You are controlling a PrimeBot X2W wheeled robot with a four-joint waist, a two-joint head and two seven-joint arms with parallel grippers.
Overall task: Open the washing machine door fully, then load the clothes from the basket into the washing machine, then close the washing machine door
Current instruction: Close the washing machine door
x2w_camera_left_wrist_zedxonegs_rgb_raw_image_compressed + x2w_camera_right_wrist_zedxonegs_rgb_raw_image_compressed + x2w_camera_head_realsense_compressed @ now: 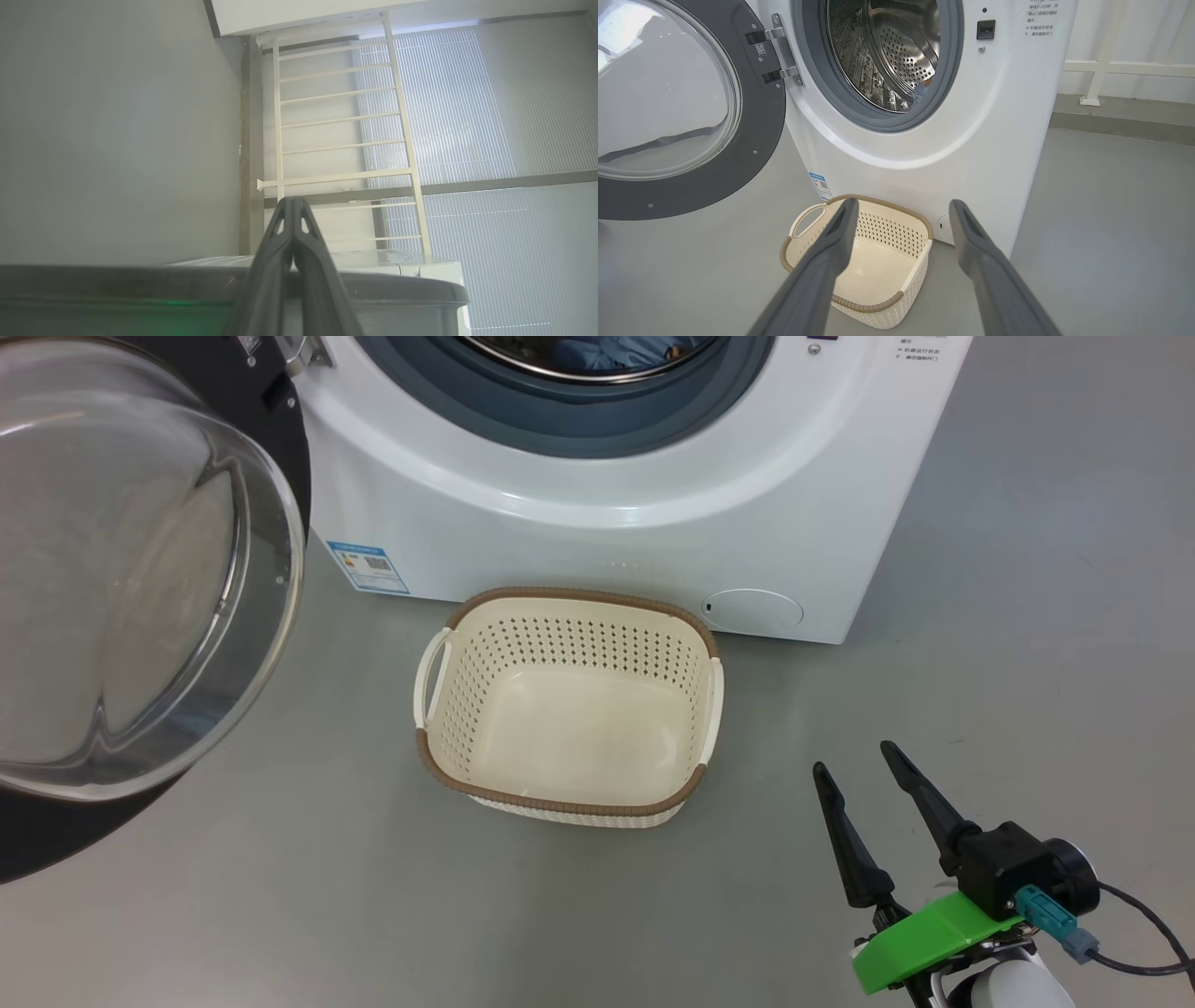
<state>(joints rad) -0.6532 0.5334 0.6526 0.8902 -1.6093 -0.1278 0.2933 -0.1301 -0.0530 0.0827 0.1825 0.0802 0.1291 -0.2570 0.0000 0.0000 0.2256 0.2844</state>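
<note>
Right gripper [853,757] spread wide, basket [579,594] near, ahead-left, apart

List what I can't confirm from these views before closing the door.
Head view: top edge cuts the drum; just a blue strip of the clothes shows.
Head and right wrist views: left edge crops the washing machine door.
Left wrist view: dark band under the left gripper is blurred, unidentifiable.

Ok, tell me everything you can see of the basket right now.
The basket is cream-white perforated plastic, a rounded rectangle with a brown woven-look rim and two white side handles. It stands upright and empty on the grey floor, just before the washing machine. The open right claw is apart from it.
</note>
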